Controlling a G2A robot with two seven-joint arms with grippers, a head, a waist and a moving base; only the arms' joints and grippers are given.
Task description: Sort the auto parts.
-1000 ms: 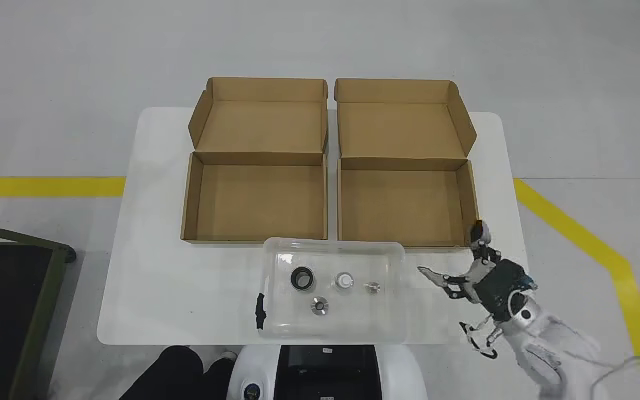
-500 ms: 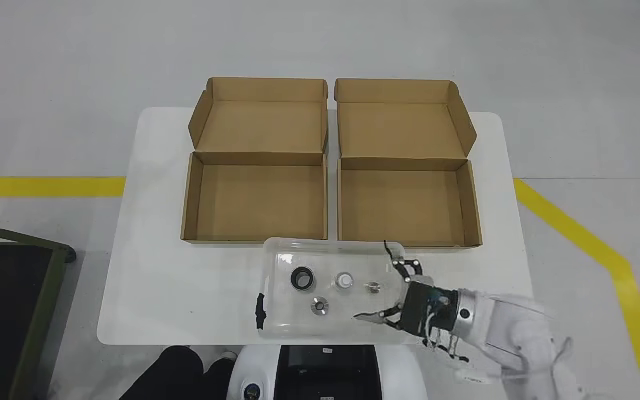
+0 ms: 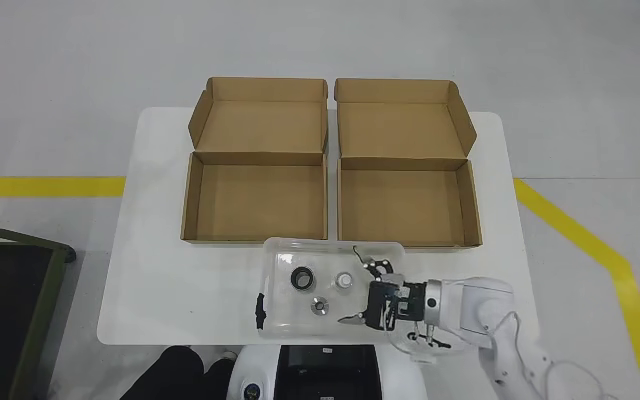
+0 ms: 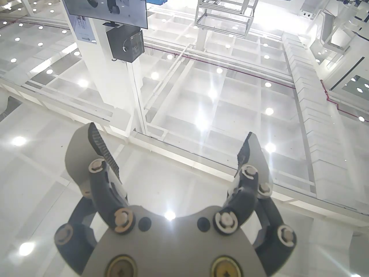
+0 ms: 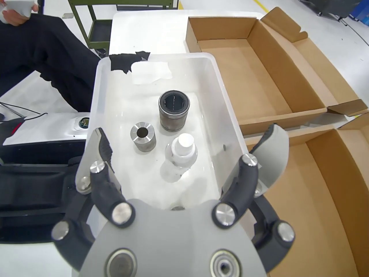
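Evidently the right gripper [image 3: 348,285] hangs over the bin [image 3: 310,241] because that is where the unsorted parts wait. Its jaws are spread wide with nothing between them, and they straddle the bin's end nearest that arm, so a straight drop would likely bring them around a part. Which part it is meant to take I cannot tell. The left gripper [image 4: 170,131] is well away from the bin and pointed up at the ceiling. It is also wide open and holds nothing, probably to leave the other arm room. The 2 boxes [image 3: 255,205] stand open side by side on the table [image 3: 150,250], just beyond the bin's far wall, ready as destinations. By the look of it, sorting has not yet begun.

Inside the bin 3 parts show plainly. The bearing [image 5: 174,110] is a dark upright cylinder with a ribbed bore, near the bin's middle. The bush [image 5: 143,136] is a shorter bright-steel cylinder with a round hole, just beside the bearing but not touching it. The cap [image 5: 182,151] is white with a clear skirt, and is the part closest below the open jaws.
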